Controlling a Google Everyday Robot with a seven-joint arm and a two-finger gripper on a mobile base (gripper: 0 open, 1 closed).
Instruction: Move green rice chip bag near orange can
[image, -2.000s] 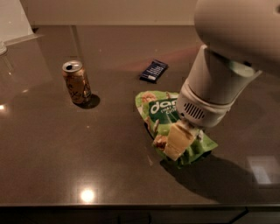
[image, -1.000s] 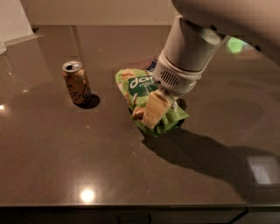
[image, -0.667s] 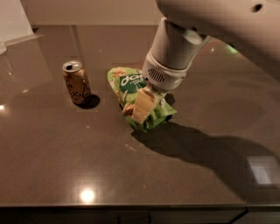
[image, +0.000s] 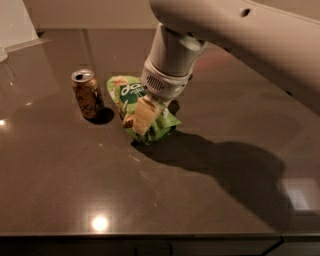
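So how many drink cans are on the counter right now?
1. The orange can stands upright just left of the green rice chip bag, which the gripper clamps at centre. The arm may hide others behind it.

A crumpled green rice chip bag (image: 123, 95), pinched in the gripper (image: 144, 116) from above, sits just beside an upright orange can (image: 88, 95).
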